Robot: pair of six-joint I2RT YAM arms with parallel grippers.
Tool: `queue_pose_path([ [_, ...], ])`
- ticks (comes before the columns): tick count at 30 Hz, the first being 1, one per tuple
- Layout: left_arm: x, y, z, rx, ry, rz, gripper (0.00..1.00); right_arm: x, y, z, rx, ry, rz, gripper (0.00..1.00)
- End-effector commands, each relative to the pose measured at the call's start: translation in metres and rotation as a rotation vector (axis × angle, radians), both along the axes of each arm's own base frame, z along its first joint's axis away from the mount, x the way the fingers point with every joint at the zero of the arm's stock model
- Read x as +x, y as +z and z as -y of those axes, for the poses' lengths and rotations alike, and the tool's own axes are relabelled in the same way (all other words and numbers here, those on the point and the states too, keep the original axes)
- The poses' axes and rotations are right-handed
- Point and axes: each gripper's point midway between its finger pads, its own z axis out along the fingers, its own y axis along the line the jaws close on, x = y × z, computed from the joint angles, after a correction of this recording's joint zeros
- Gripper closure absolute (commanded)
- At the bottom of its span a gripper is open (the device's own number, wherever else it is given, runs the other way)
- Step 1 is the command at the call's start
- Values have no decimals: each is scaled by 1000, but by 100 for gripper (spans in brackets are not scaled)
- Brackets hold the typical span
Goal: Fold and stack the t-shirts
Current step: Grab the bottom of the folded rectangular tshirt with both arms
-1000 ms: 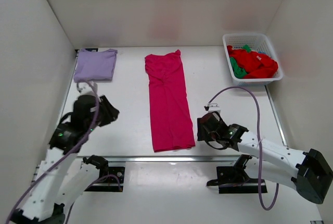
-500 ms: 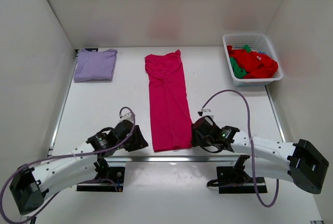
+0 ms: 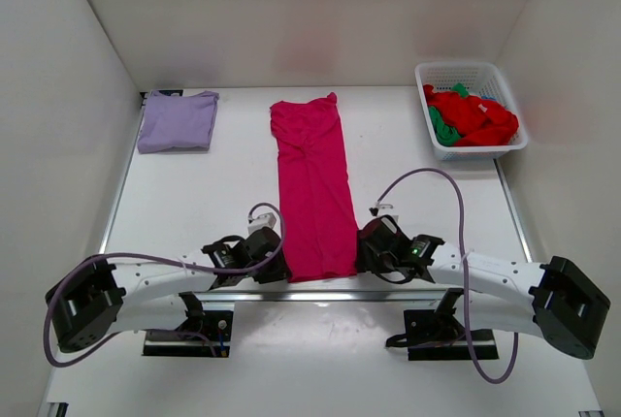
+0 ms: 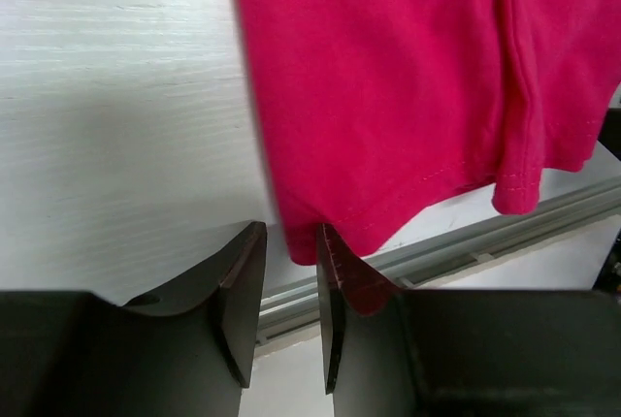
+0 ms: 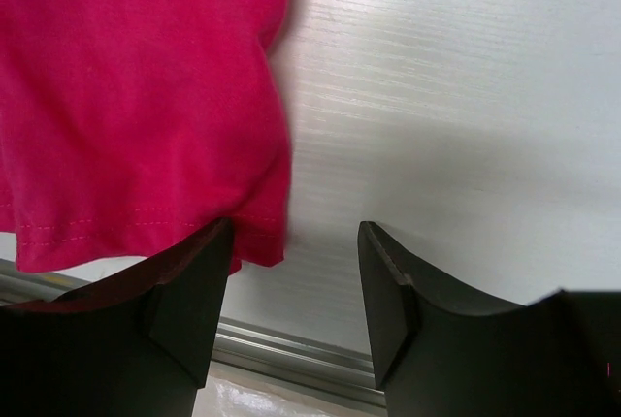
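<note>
The pale purple shirt lies folded at the far left, and the left gripper sits at the near left corner of the big pink shirt, fingers a little apart with that corner between them. The pink shirt lies flat in a long strip in the middle, and the right gripper sits at its other near corner, fingers partly open, holding nothing. I think each should have the hem between its fingers, pinch at the same time, then lift evenly so the cloth stays smooth.
</note>
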Motion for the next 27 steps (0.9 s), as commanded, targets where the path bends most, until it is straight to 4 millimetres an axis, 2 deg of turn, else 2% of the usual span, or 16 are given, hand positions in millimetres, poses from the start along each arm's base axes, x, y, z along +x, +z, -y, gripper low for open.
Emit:
queue_pose_path([
  [1,4,5,4,-26,27,11,61,-2,-2,-6,-9,-2,-12,48],
  [5,6,18,2,-67,78,41,58,-3,-4,-7,-4,0,-18,48],
  [9,4,19,1,-72,80,34,55,-2,-5,-8,5,-1,-25,48],
  [12,2,22,7,-79,67,32,52,-3,-7,-8,-7,7,-30,49],
  [21,-7,-1,9,44,44,-22,51,-3,-6,-7,3,1,-24,49],
  [24,-10,-9,10,99,32,-34,58,-5,-7,-7,-4,8,-25,48],
  [25,-13,-11,10,110,20,-35,64,-5,-5,-10,4,14,-27,49],
  [26,-13,-12,11,116,24,-40,74,-7,-7,-7,-11,14,-32,49],
  [27,-13,-12,9,126,30,-40,79,-8,-7,-9,-8,14,-33,51],
])
